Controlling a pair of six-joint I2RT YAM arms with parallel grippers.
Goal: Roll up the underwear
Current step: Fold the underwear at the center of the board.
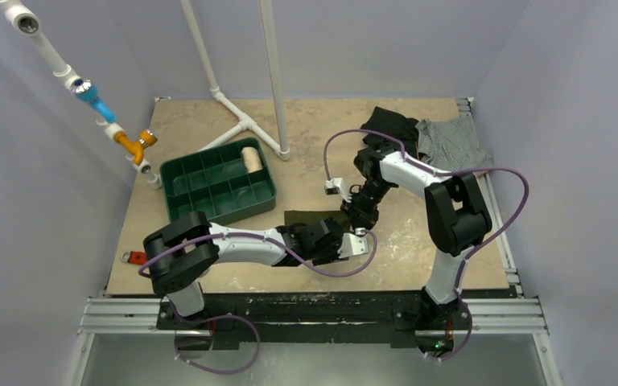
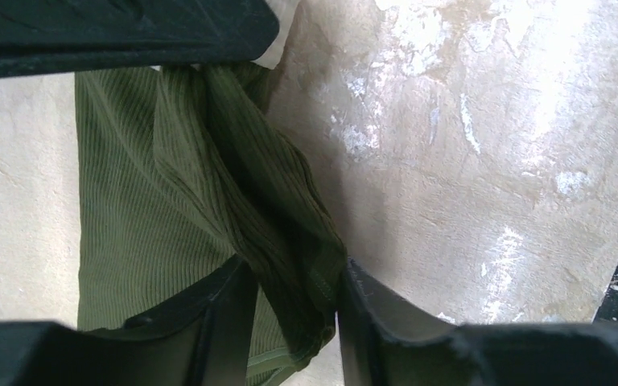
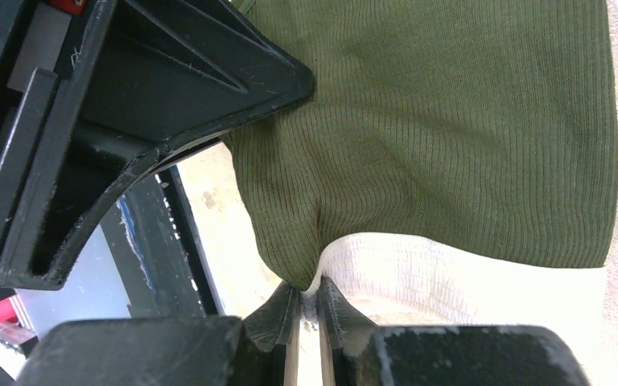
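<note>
The olive-green underwear (image 1: 304,219) lies on the table between the two grippers, mostly hidden by them in the top view. My left gripper (image 1: 346,244) is closing on a bunched fold at its near edge (image 2: 306,273); ribbed green cloth (image 2: 137,225) spreads to the left in the left wrist view. My right gripper (image 1: 357,215) is shut on the corner where the cream waistband (image 3: 451,269) meets the green cloth (image 3: 451,121), pinched between its fingertips (image 3: 310,301). The left gripper's black body fills the upper left of the right wrist view.
A green compartment tray (image 1: 219,183) holding a cream roll (image 1: 250,158) stands at the left back. A black garment (image 1: 390,125) and a grey striped garment (image 1: 451,143) lie at the back right. A white pipe frame (image 1: 245,121) stands at the back. The table's front edge is on the near side of the grippers.
</note>
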